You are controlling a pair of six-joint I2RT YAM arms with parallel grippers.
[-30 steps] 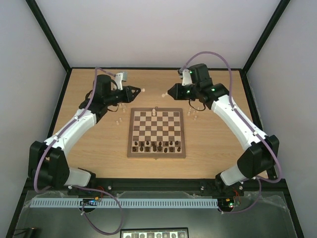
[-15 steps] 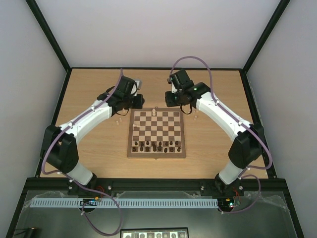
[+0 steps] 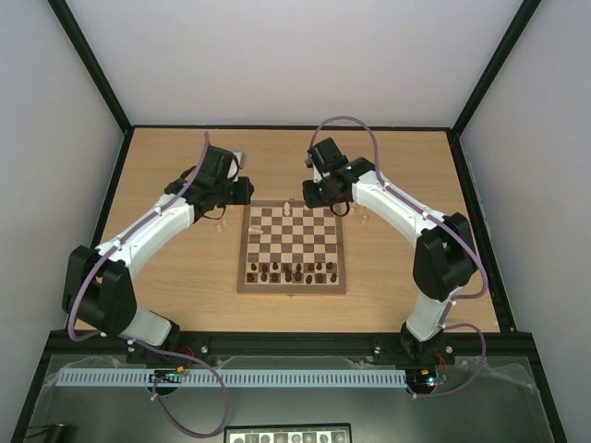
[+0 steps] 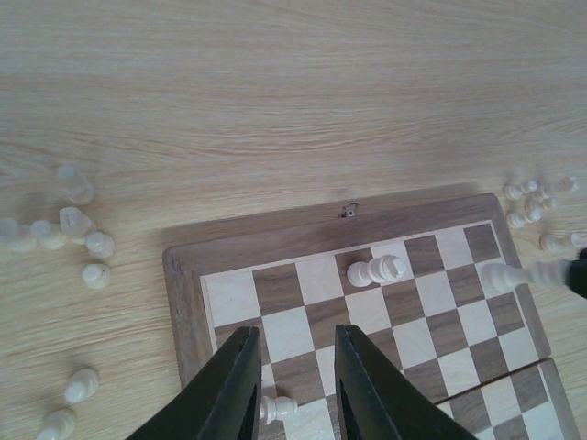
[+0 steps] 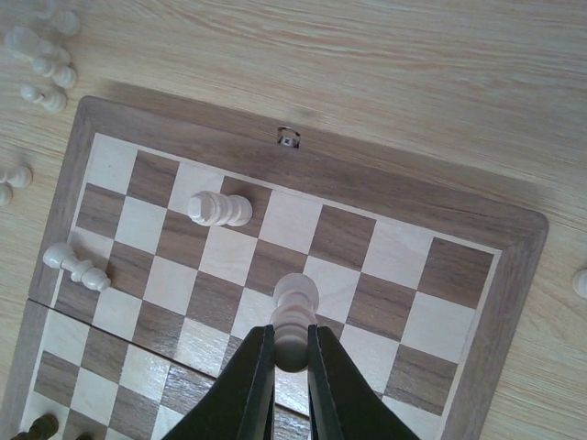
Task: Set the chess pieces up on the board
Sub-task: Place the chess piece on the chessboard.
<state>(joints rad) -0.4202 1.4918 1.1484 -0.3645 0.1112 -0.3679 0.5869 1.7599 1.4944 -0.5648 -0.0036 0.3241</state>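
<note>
Far L, on worktop [image 3: 194,277]: loose pale chess pieces [image 4: 69,229] scattered just beside L border of board [image 3: 305,242]. L fingers [image 3: 242,192] hanging above board's far-L corner area, partly open, gripping nothing. Seen thru their gap in L wrist view: small pale piece [image 4: 275,406] resting on L-side squares below; upright or tipped, can't tell. Nr mid of far rank, just inside far border by clasp [image 4: 348,211]: tall pale piece [image 4: 376,270] on a dark square. Along near rank: row of dark chessmen [image 3: 291,272]. Just R of tall pale piece: R fingers [image 3: 312,192] clamped tight on a pale chessman [image 5: 295,298], wide end pointing away from fingers toward squares, over far half of board. Hovering, not touching squares. Far R: second loose cluster [image 4: 537,197] of pale pieces on worktop just off board's far-R corner. Also one lone pale piece [image 5: 581,282] at R edge of R wrist view, apart from border.
</note>
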